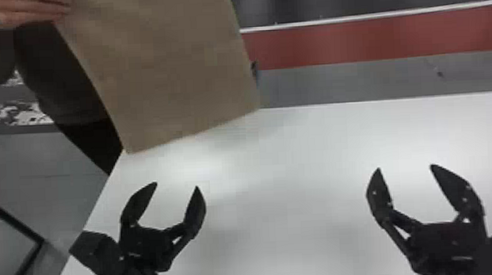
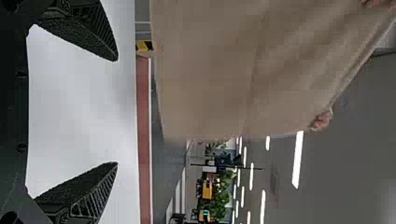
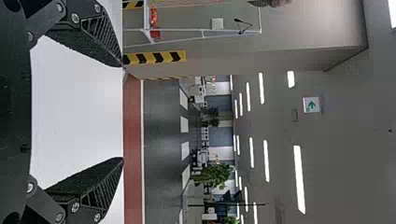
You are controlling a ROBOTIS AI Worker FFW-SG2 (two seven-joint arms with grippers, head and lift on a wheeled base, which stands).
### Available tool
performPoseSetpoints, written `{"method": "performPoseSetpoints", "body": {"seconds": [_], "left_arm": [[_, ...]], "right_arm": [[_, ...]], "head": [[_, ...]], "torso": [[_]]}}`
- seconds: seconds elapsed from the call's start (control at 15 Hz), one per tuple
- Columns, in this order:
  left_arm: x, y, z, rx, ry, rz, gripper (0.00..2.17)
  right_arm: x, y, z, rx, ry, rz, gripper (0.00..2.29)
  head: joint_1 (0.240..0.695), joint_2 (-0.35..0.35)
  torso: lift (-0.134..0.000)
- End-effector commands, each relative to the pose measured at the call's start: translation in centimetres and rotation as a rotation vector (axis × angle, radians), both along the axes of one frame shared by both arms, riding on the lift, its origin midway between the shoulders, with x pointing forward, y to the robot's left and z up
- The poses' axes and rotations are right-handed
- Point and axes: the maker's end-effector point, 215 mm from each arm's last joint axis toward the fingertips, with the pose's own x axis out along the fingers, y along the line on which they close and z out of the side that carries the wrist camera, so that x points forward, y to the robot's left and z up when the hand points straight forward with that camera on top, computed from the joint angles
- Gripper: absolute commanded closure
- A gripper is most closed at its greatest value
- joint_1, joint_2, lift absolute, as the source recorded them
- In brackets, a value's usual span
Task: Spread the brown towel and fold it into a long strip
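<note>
A person's hands hold up the brown towel (image 1: pixel 163 67), which hangs spread over the far left part of the white table; its lower edge slants, with the left corner lowest. My left gripper (image 1: pixel 176 185) is open above the table, nearer than the towel and apart from it. Over the table's right part, my right gripper (image 1: pixel 405 168) is open too, with nothing between its fingers. In the left wrist view the towel (image 2: pixel 210 70) hangs beyond the left gripper (image 2: pixel 116 112). The right wrist view has the right gripper (image 3: pixel 122 112) with its fingers wide apart.
The white table (image 1: pixel 298 176) runs beneath both grippers, its left edge slanting beside the left arm. The person's hand (image 1: pixel 25 12) and dark sleeve are at the upper left. Behind the table lies grey floor with a red band (image 1: pixel 352 39).
</note>
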Motion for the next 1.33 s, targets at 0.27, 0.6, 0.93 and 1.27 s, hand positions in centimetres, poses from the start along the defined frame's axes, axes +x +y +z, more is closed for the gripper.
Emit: {"method": "performPoseSetpoints", "body": {"seconds": [0.27,0.6,0.93,1.27], "left_arm": [[0.02,0.04,-0.32,0.0,0.008,0.0,0.08],[0.07,0.01,-0.53,-0.003,0.01,0.001,0.08],[-0.04,0.09,-0.66,0.0,0.013,0.002,0.08],[-0.12,0.03,-0.65,-0.004,0.011,0.003,0.08]], "right_arm": [[0.04,-0.09,-0.13,-0.001,0.002,-0.001,0.19],[-0.2,-0.02,-0.2,-0.002,0.0,0.001,0.19],[-0.19,-0.02,-0.31,-0.003,0.0,0.002,0.19],[-0.24,-0.14,-0.23,-0.004,-0.002,0.002,0.19]], "head": [[0.695,0.196],[0.695,0.196],[0.695,0.196],[0.695,0.198]], "torso": [[-0.125],[-0.125],[-0.125],[-0.125]]}}
